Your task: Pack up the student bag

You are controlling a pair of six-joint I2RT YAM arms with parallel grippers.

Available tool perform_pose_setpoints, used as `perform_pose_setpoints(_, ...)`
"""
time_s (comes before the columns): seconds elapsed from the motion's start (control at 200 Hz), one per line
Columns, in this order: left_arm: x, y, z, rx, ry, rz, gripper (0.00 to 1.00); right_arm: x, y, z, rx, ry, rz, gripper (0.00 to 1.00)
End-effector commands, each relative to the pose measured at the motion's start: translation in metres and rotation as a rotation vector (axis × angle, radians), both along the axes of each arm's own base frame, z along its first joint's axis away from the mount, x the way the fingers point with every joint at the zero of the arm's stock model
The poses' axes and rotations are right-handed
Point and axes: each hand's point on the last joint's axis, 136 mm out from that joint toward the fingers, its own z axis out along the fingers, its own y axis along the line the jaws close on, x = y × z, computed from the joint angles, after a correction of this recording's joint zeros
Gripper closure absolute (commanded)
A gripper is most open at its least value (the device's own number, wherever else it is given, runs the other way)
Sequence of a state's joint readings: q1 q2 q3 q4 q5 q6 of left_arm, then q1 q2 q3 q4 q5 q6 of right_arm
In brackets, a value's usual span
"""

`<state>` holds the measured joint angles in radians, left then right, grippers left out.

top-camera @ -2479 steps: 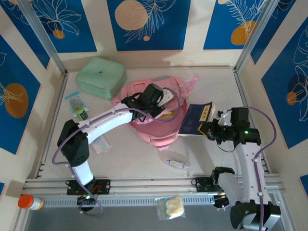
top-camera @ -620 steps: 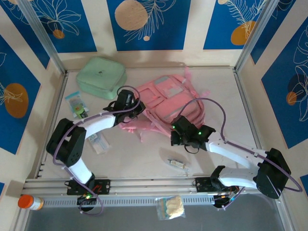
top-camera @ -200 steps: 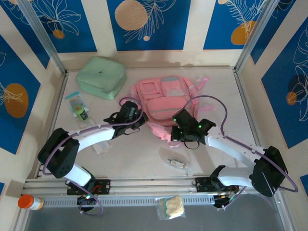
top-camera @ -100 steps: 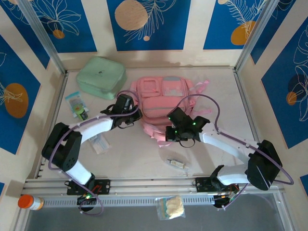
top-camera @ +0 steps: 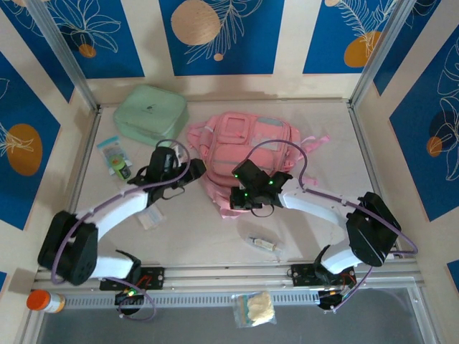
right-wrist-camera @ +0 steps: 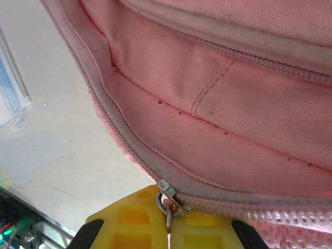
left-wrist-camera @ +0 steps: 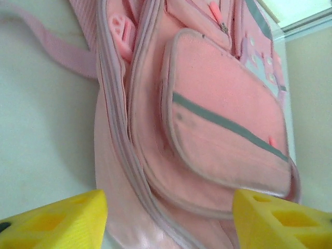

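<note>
The pink student bag lies flat in the middle of the table, front pockets up. My left gripper is at its left edge, open. In the left wrist view its yellow fingertips stand wide apart with the student bag ahead of them, and nothing is held. My right gripper is at the bag's near edge. In the right wrist view the right gripper is shut on the metal zip pull of the bag's main zip.
A mint-green zip case sits at the back left. Small packets lie at the left, under the left arm and near the front. An orange-capped bottle and a snack bag lie beyond the front rail.
My left gripper has opened, let go of the bag and drawn back to the left. My right gripper has moved left along the bag's near edge, and the bag has turned.
</note>
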<state>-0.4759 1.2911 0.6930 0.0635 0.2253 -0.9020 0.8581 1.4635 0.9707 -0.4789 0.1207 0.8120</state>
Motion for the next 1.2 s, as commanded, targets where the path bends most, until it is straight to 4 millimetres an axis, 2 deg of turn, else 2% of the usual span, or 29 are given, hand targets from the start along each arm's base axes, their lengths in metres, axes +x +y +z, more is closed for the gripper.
perform_pose_setpoints(0.0,-0.023,-0.013,-0.007,-0.088,0.075,0.058,0.29,0.001,0.018,0.020,0.055,-0.051,0.020,1.00)
perform_pose_setpoints(0.09,-0.039,-0.033,-0.011,-0.103,0.096,0.039,0.25,-0.002,0.016,0.018,0.055,-0.040,0.015,1.00)
perform_pose_setpoints(0.165,-0.043,-0.048,-0.012,-0.096,0.094,0.032,0.24,-0.004,0.015,0.016,0.050,-0.047,0.017,1.00)
perform_pose_setpoints(0.23,-0.044,-0.053,-0.020,-0.089,0.112,0.072,0.25,-0.005,0.012,0.014,0.040,-0.048,0.008,1.00)
perform_pose_setpoints(0.475,-0.033,-0.066,-0.048,-0.104,0.144,0.193,0.28,-0.008,0.006,0.014,0.040,-0.055,0.006,1.00)
perform_pose_setpoints(0.66,-0.021,-0.071,-0.054,-0.092,0.145,0.237,0.30,-0.012,0.008,0.013,0.058,-0.045,0.009,1.00)
perform_pose_setpoints(0.89,-0.019,-0.061,-0.056,-0.031,0.119,0.283,0.51,-0.013,0.007,0.009,0.050,-0.038,0.011,1.00)
perform_pose_setpoints(1.04,-0.016,-0.051,-0.045,0.046,0.059,0.275,0.77,-0.014,-0.001,0.007,-0.001,-0.031,0.008,1.00)
perform_pose_setpoints(1.166,-0.018,-0.037,-0.047,0.116,0.055,0.284,1.00,-0.019,-0.013,0.007,-0.033,-0.017,-0.016,1.00)
perform_pose_setpoints(1.191,-0.018,-0.034,-0.046,0.121,0.051,0.290,1.00,-0.020,-0.016,0.007,-0.045,-0.013,-0.026,1.00)
